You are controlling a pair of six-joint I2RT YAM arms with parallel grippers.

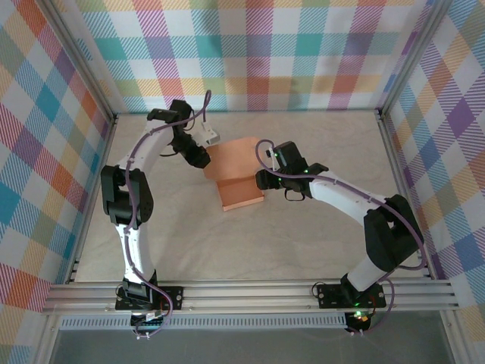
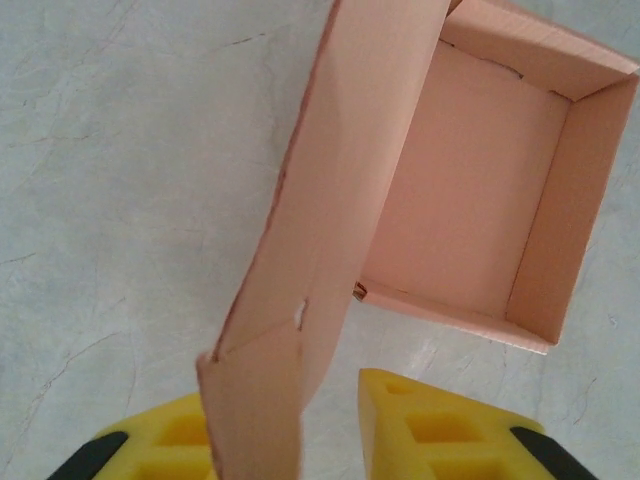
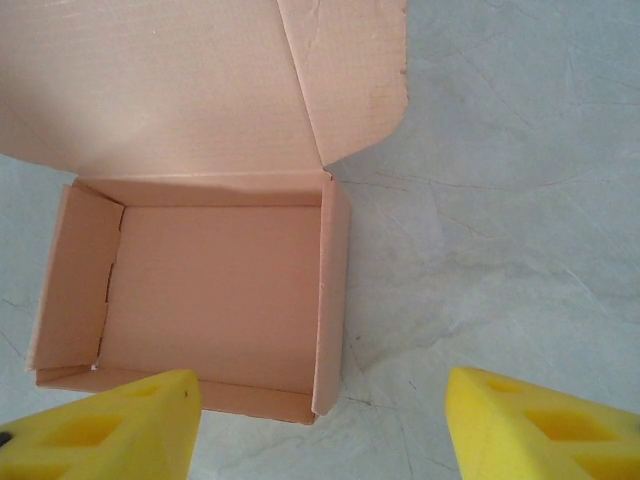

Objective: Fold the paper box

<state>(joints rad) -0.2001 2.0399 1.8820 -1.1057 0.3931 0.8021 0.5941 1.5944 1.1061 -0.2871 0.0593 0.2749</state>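
Trainee: Yellow fingers (image 2: 430, 430) of the left end effector (image 2: 285, 400) straddle the raised lid flap (image 2: 340, 170). Is it gripped?

Instructor: Not firmly, by the look of it. The flap lies against one pad and a gap shows at the other, so the jaws stand partly spread. Close squarely on the flap's free end before swinging it.

Trainee: And the right end effector (image 3: 320, 430)?

Instructor: Spread wide, holding nothing, poised over the wall nearest it of the paper box (image 3: 215, 290). The box sits open on the worktop (image 3: 500, 200) between the two arms, walls upright.

Trainee: How should the fold go?

Instructor: Recommended procedure: steady the tray with the right end effector, then rotate the lid about its hinge crease. Do not pull, as thin card is likely to buckle if dragged. Guide the lid's side tab (image 3: 350, 70) so that it tucks inside the wall instead of catching outside.
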